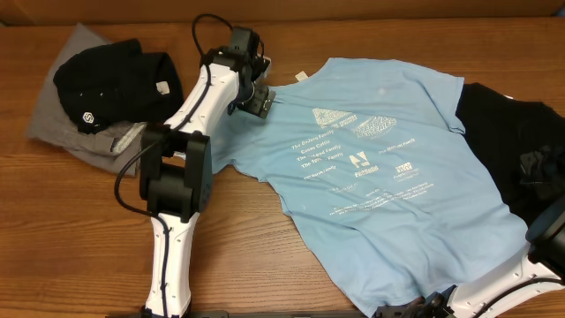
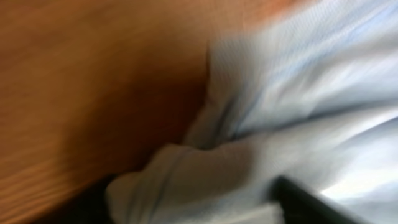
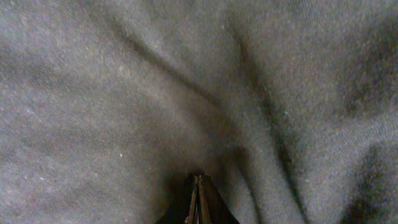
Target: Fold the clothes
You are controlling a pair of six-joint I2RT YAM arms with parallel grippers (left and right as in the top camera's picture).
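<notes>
The left pincer [image 1: 258, 104] sits at the neckline of the large light blue short-sleeved T-shirt [image 1: 380, 168], which lies spread flat across the middle of the brown wooden tabletop [image 1: 256, 256], white printed text facing up. In the blurred left wrist view its two dark fingers [image 2: 305, 199] stand wide apart, with a bunched fold of pale blue cloth lying between them; the blur hides whether either pad presses on it. The right pincer [image 3: 198, 198] has its jaws closed together, tips down against wrinkled dark fabric that fills the right wrist view; whether any cloth is pinched cannot be told. The shirt's right edge lies against a crumpled black T-shirt [image 1: 508, 132]. Well apart, at the tabletop's far left corner, a rumpled black garment [image 1: 115, 75] rests on a grey garment [image 1: 62, 119].
</notes>
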